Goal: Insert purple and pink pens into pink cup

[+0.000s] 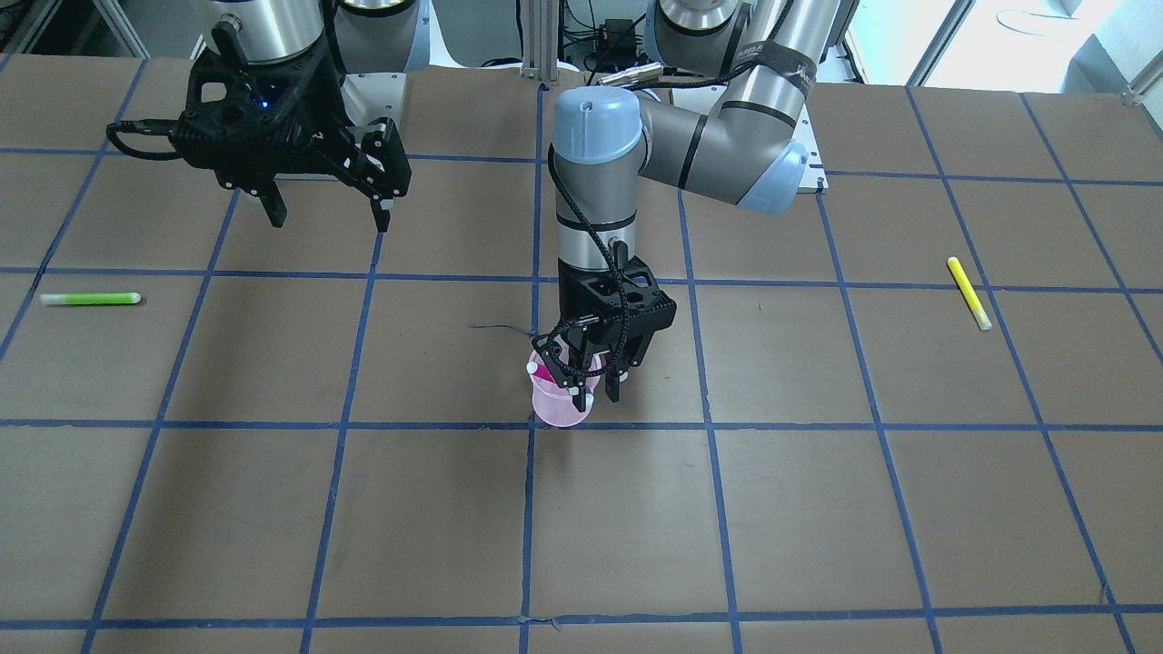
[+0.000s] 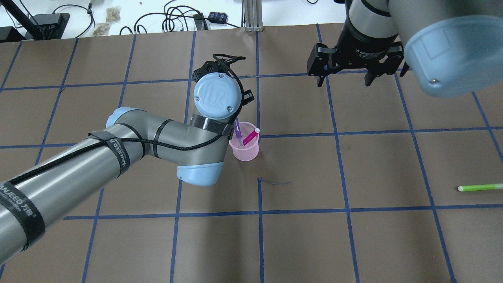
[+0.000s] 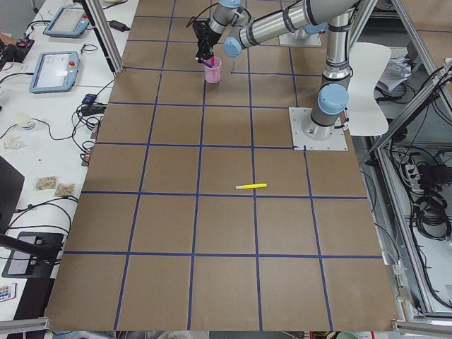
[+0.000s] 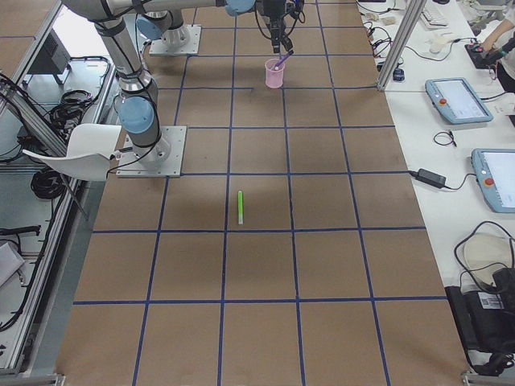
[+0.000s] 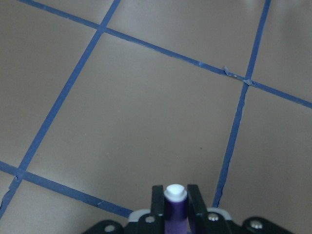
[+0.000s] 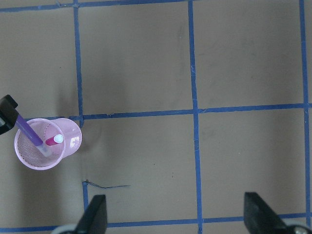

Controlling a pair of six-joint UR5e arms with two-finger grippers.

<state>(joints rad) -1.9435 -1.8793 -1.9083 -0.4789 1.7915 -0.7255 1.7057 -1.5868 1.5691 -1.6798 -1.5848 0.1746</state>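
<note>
Where two blue tape lines cross near the middle of the bench [image 1: 818, 509], the pink cup [image 2: 245, 151] is seen standing upright, w/ the left pincer [image 1: 595, 395] hung directly over it. The purple pen [image 2: 238, 131] is gripped by that pincer, whose fingers [image 5: 157, 197] are closed against the barrel on either side. The pen's white cap end is seen poking up betw. them in the left wrist view. The pen is held at a slant w/ its lower end inside the cup's mouth; whether the tip touches the cup bottom can't be told.

The pink pen [image 2: 250, 137] is already in the cup, leaned on the rim, w/ its white end up & out over the edge toward the robot's right.

The right pincer [image 1: 330, 218] is held wide open above the bench, well apart from the cup.

A green pen [image 1: 91, 298] is laid flat on the bench far out on the robot's right, & a yellow pen [image 1: 969, 292] far out on its left. Both are well apart from the cup.
</note>
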